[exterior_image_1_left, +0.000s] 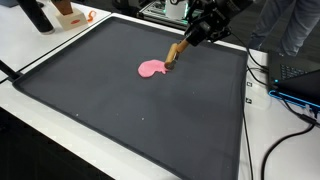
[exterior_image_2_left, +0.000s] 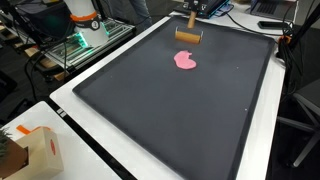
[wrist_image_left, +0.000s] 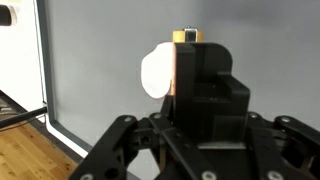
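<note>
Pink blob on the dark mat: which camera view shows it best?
An exterior view: the pink blob lies whole and uncovered on the dark mat. In an exterior view the wooden tool reaches its edge. The wrist view shows only a pale, washed-out part.

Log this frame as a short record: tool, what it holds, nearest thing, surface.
tool: black robot tool, at the far side of the mat
held: tan wooden roller on a handle, tool shut on it, slanting down toward the mat
nearest: flat pink blob-shaped piece, lying by the roller's lower end; contact unclear
surface: large dark grey mat on a white table
</note>
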